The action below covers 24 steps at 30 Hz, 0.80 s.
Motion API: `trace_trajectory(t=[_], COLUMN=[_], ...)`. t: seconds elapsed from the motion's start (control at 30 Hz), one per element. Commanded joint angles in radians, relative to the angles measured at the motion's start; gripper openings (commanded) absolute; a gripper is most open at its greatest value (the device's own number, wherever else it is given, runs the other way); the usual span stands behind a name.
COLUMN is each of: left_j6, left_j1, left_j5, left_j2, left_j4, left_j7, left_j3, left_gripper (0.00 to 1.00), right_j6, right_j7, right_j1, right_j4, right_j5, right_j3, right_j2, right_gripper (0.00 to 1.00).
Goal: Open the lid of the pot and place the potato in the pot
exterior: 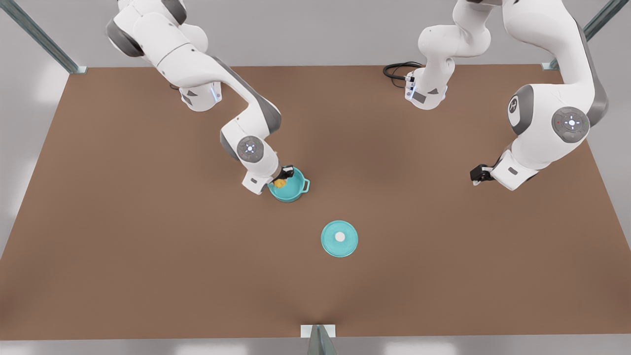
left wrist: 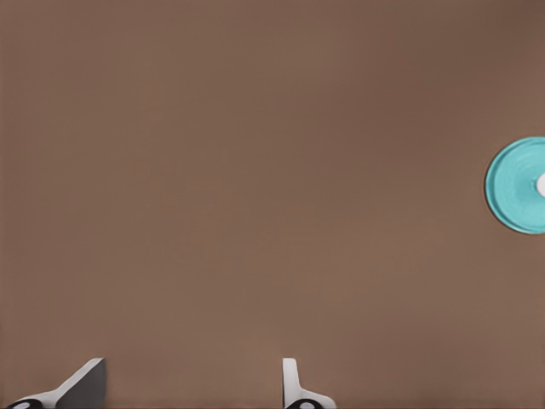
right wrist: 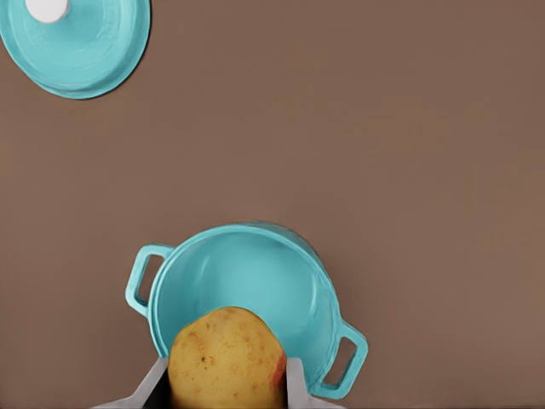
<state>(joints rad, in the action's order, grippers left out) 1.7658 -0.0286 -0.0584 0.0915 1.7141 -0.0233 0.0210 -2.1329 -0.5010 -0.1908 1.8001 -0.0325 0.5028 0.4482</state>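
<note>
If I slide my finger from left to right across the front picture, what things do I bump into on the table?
Right gripper holding the potato over the pot → pot lid → left gripper, open and waiting.

The pot [exterior: 291,187] mouth is partly blocked by the right hand [exterior: 285,173] and potato [exterior: 279,183]. Open table [exterior: 148,246] is seen around the pot lid [exterior: 339,238].

From my station I saw a broad brown tabletop [exterior: 148,236] spread across the front view, plain and matte. Grey metal frame posts [exterior: 42,37] slanted in at both far corners, and another post [exterior: 319,340] stood at the middle of the near edge on a pale bracket. A loop of black cable [exterior: 397,71] lay on the table's far side. Beyond the table, the floor [exterior: 315,29] looked light grey.
</note>
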Motion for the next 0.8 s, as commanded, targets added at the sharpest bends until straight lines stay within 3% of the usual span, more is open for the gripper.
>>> trace_trajectory(t=[0.0, 0.2, 0.3, 0.47, 0.5, 0.67, 0.7, 0.77], left_j6=[-0.009, -0.014, -0.014, -0.014, -0.016, -0.008, -0.012, -0.019], left_j1=[-0.002, -0.001, -0.002, -0.002, -0.004, -0.005, -0.007, -0.002], left_j5=[-0.005, -0.005, -0.005, -0.005, -0.005, 0.029, 0.032, 0.035], left_j2=[-0.001, -0.001, -0.001, -0.001, -0.001, 0.001, 0.042, 0.068], left_j4=[-0.001, -0.001, -0.001, 0.001, 0.001, -0.002, -0.083, -0.122], left_j7=[0.008, 0.006, 0.006, 0.003, 0.0, -0.027, -0.017, -0.02], left_j3=[0.0, 0.0, 0.0, 0.002, 0.002, 0.004, 0.004, 0.002], left_gripper=[1.0, 1.0, 1.0, 1.0, 1.0, 1.0, 1.0, 1.0], right_j6=[-0.038, -0.09, -0.117, -0.133, -0.133, -0.127, -0.114, 0.037], right_j7=[-0.491, -0.511, -0.518, -0.519, -0.519, -0.516, -0.507, -0.322], right_j1=[-0.021, -0.068, -0.15, -0.157, -0.157, -0.154, -0.145, 0.036], right_j4=[0.002, 0.013, 0.012, 0.007, 0.007, 0.004, 0.007, 0.007], right_j5=[-0.01, -0.044, -0.041, -0.043, -0.044, -0.047, -0.05, -0.095], right_j3=[-0.009, -0.035, -0.116, -0.124, -0.124, -0.132, -0.158, -0.164], right_j2=[0.017, 0.075, 0.092, 0.106, 0.106, 0.084, 0.04, -0.077], right_gripper=[0.5, 0.5, 0.5, 0.51, 1.0, 1.0, 1.0, 1.0])
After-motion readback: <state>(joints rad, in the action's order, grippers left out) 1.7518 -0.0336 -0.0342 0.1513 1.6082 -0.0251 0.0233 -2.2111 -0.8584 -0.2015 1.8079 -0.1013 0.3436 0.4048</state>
